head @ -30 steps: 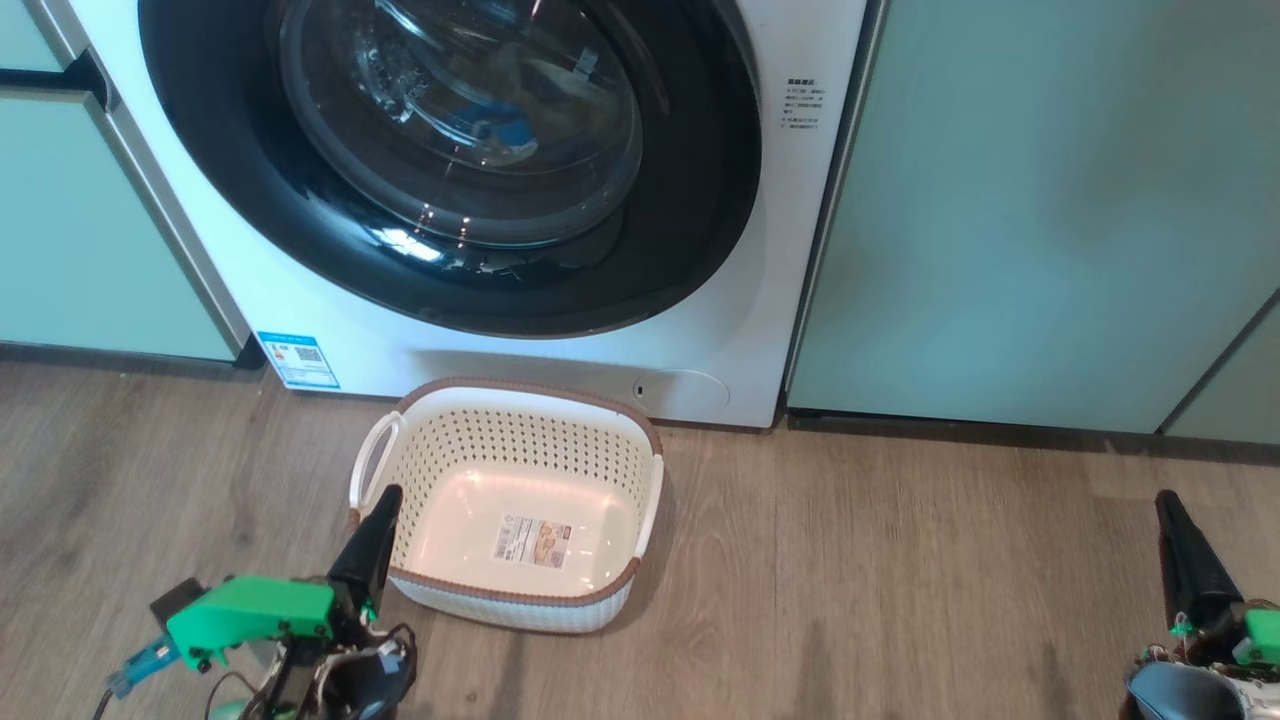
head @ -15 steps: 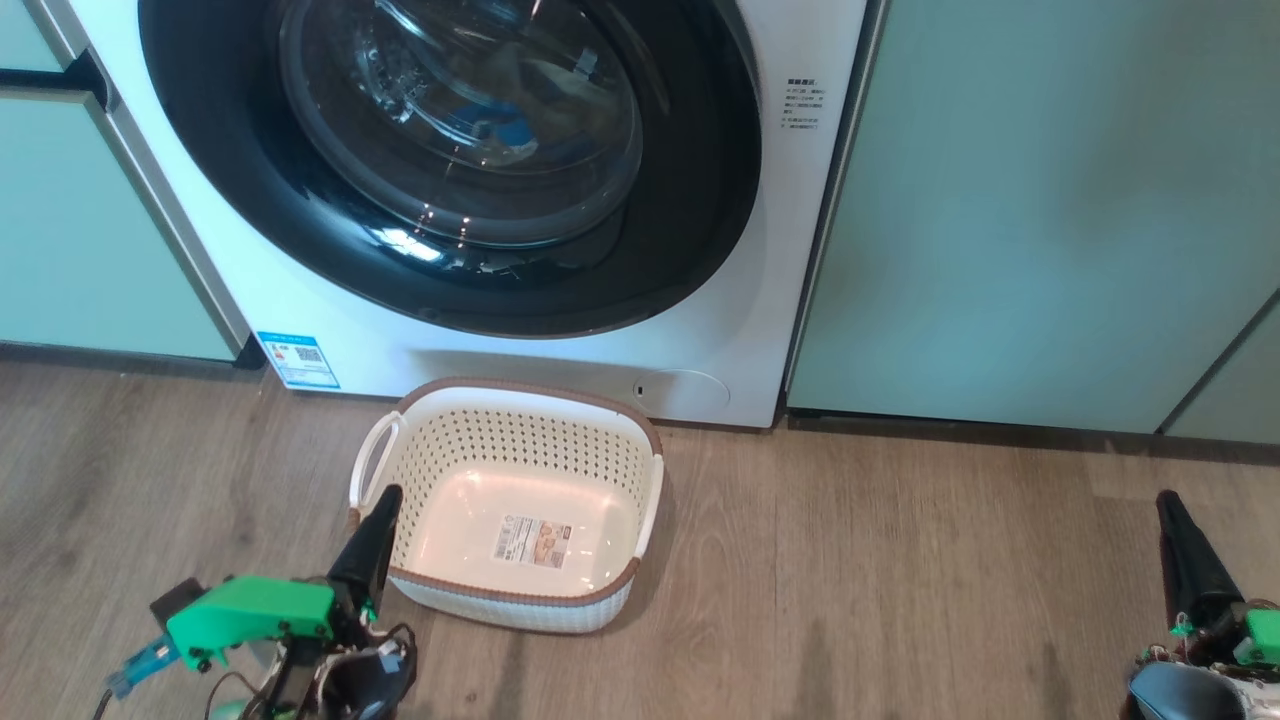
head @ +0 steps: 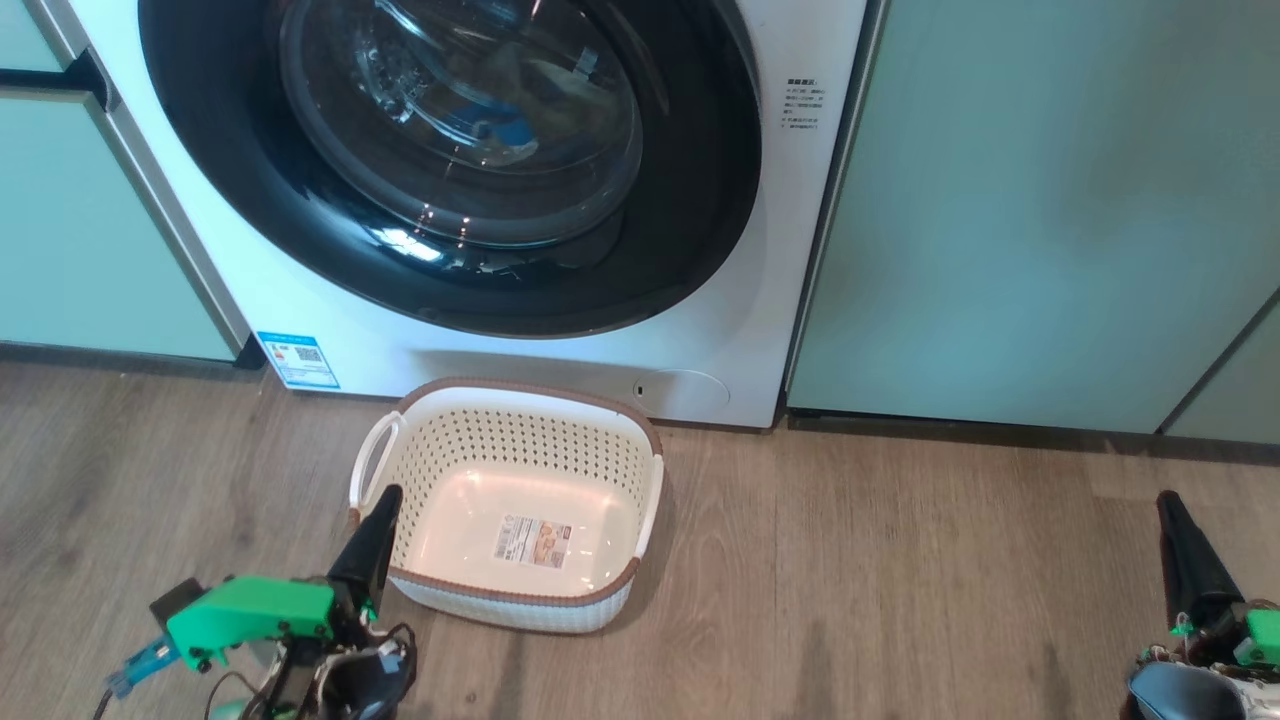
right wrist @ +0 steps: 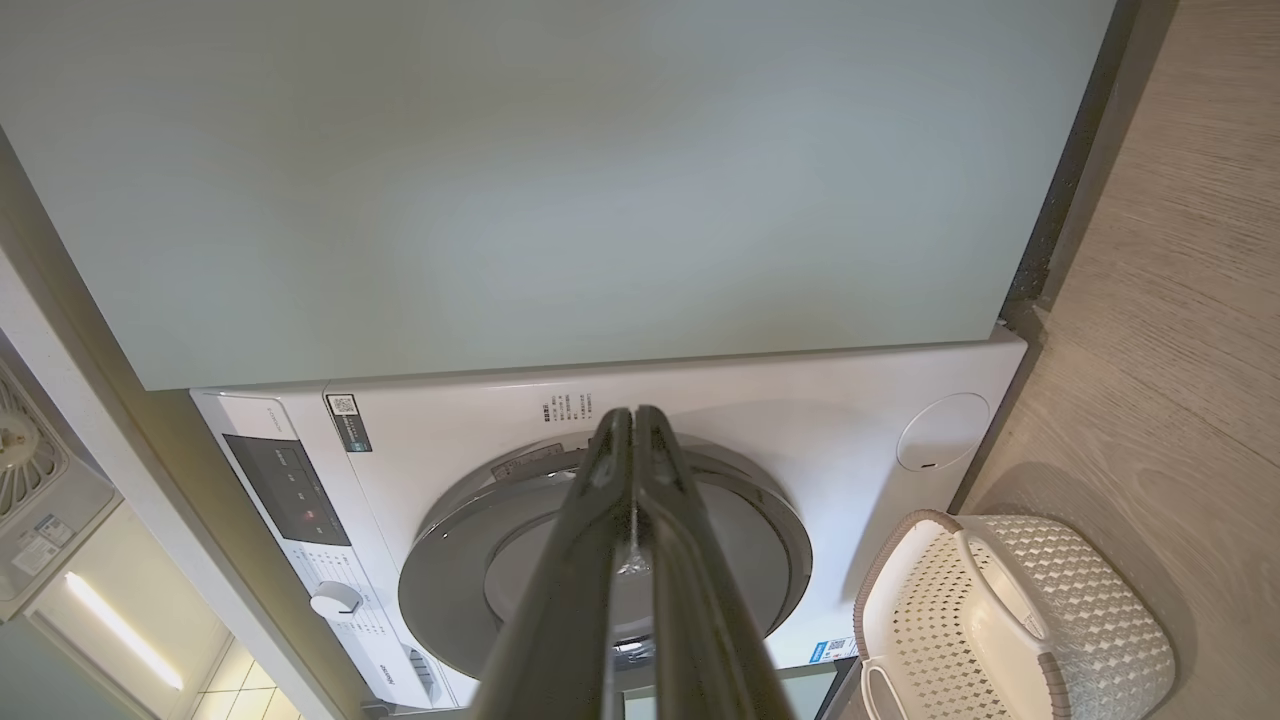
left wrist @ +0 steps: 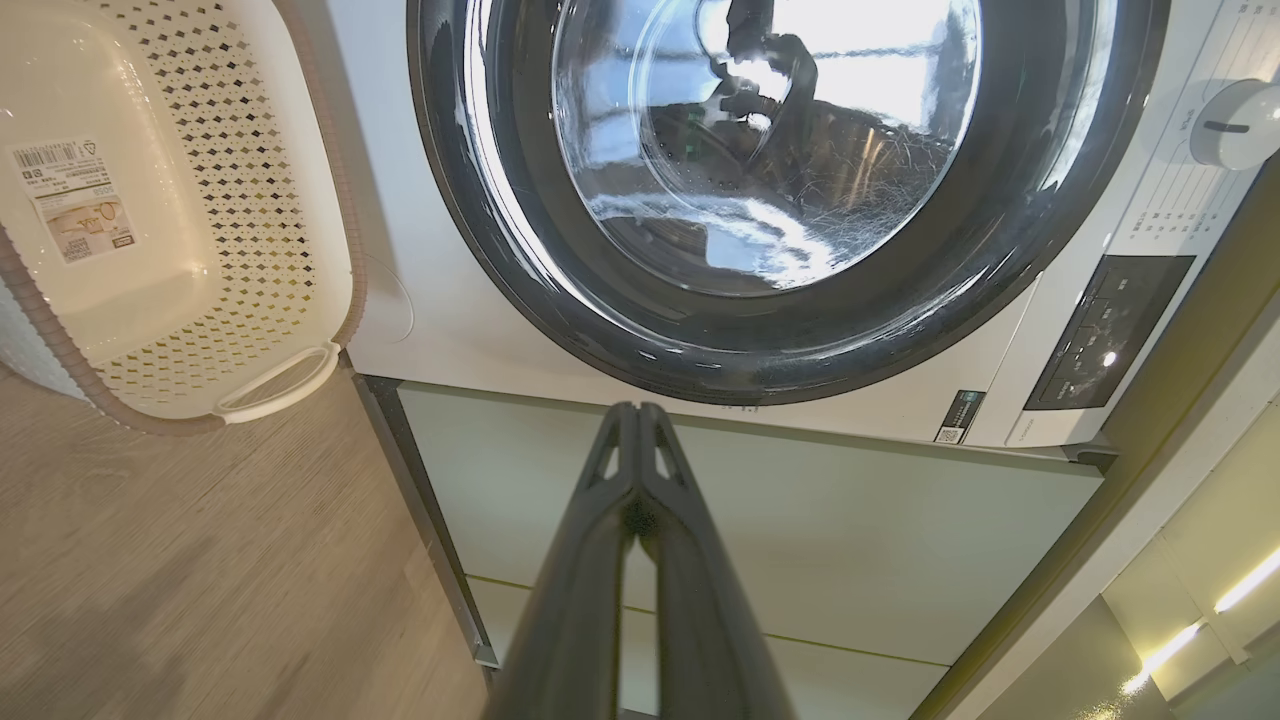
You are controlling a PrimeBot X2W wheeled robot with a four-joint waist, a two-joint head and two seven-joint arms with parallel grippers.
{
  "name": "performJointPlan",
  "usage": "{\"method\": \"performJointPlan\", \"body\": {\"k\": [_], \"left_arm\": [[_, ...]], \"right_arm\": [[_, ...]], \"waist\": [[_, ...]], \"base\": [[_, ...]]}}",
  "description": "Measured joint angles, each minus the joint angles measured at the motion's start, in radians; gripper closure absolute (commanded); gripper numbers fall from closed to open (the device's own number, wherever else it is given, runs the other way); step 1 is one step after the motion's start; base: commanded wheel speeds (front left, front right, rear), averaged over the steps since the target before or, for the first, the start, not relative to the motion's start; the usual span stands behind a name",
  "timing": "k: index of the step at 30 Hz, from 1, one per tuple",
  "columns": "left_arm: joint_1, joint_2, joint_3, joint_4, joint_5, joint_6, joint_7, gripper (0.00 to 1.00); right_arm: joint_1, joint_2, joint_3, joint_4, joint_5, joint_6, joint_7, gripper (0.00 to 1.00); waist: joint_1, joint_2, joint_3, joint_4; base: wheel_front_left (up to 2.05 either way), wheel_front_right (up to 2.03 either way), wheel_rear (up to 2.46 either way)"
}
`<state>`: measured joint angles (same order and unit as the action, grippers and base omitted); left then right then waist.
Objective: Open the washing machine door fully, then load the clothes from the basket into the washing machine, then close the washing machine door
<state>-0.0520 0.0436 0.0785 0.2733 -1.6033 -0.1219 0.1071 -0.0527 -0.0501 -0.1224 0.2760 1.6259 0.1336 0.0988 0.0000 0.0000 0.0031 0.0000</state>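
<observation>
The white washing machine stands ahead with its door shut flush against the front, black rim around the glass bowl. Behind the glass a blue patch of the clothes shows inside the drum. On the floor before the machine sits the basket, empty, with its paper label bare on the bottom. My left gripper is shut beside the basket's near left corner, holding nothing. Far to the right, my right gripper is shut and empty too. Both pairs of fingers lie pressed together in the wrist views.
Pale green cabinet panels flank the machine on both sides. Wooden floor stretches between the basket and my right gripper. The machine's control panel and dial appear in the left wrist view.
</observation>
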Motion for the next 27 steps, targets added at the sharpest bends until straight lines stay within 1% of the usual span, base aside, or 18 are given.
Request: {"method": "performJointPlan", "body": {"k": [27], "left_arm": [[0.0,0.0,0.0,0.0,0.0,0.0,0.0,1.0]], "right_arm": [[0.0,0.001,-0.002,0.0,-0.007,0.0,0.004,1.0]], "waist": [[0.0,0.0,0.0,0.0]], "base": [[0.0,0.0,0.0]]}}
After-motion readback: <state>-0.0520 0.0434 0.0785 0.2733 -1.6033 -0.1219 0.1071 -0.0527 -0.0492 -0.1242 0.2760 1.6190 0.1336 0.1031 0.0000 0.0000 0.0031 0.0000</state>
